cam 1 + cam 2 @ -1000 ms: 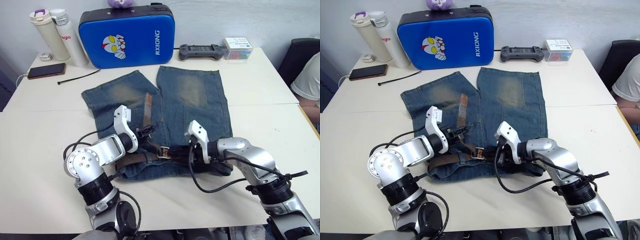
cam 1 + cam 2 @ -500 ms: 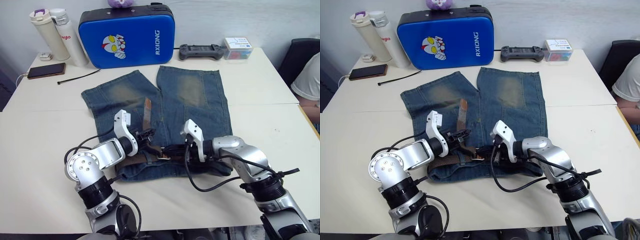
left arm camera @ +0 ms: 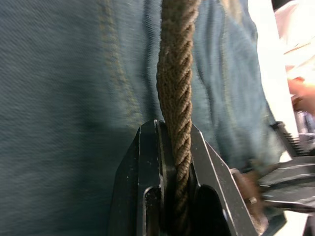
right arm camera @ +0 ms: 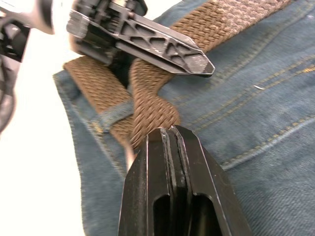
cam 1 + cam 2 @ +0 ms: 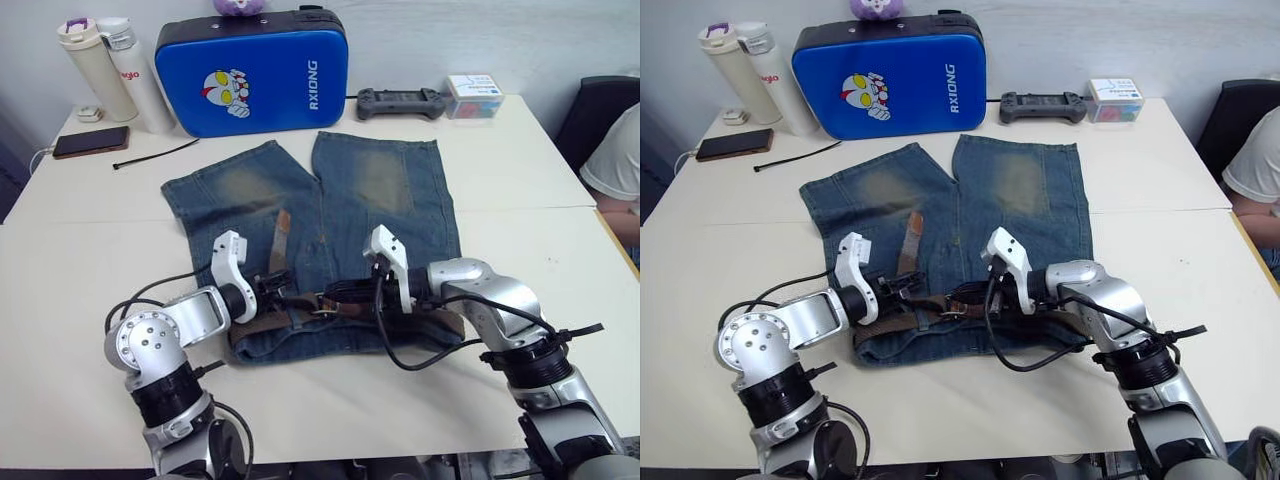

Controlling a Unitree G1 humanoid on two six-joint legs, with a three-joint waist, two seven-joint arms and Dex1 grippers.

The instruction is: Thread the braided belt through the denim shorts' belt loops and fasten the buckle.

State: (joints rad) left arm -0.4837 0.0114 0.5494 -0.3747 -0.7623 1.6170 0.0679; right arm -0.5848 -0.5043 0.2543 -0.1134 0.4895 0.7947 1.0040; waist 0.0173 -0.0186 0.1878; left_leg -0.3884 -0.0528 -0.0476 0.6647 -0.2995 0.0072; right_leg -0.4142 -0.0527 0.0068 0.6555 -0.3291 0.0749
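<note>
Fingers of the left gripper (image 3: 172,162) pinch the belt (image 5: 290,318) on the shorts (image 5: 400,200) waistband; the right gripper (image 4: 172,142), at three o'clock, seems shut on nothing just over it beside the buckle (image 5: 322,305).

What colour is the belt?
Brown and braided, the belt shows best in the right wrist view.

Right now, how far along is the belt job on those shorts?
Partway: the braided belt lies along the denim shorts waistband. In hand: only the left gripper pinches the belt. Left: the tan tip lies loose on the shorts, so the fastening is not done.
</note>
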